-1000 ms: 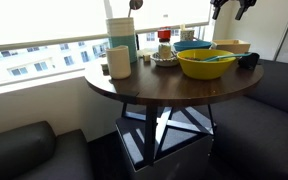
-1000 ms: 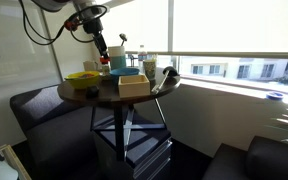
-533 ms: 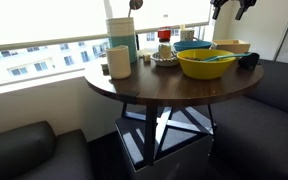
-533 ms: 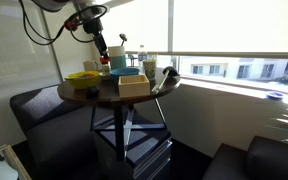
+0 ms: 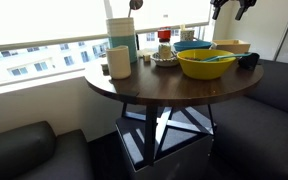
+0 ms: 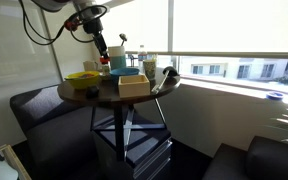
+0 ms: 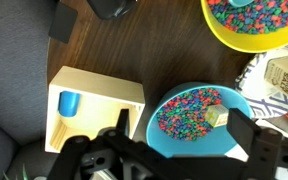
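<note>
I hold the pincer [image 7: 184,124] well above the round dark-wood table [image 5: 154,88]. Its two black fingers [image 7: 123,122] are spread wide, with nothing between them. Directly beneath it in the wrist view sits the glossy sky-blue round bowl [image 7: 189,108]. The bowl is heaped with small multicoloured beads, loose and grainy, and one pale cube [image 7: 216,117] lies on top.

I judge the step in hand to be a hover over that bowl, clear of any contact. Going down for the cube would call for a straight drop with the fingers astride it, since loose beads give way under a careless touch.

To the left in the wrist view, just beside the bowl, is a pale square wooden box [image 7: 94,85], smooth-sided, with a small blue cup [image 7: 69,102] inside. Farther off stands a larger yellow plastic bowl [image 7: 254,22] holding the same beads.
</note>
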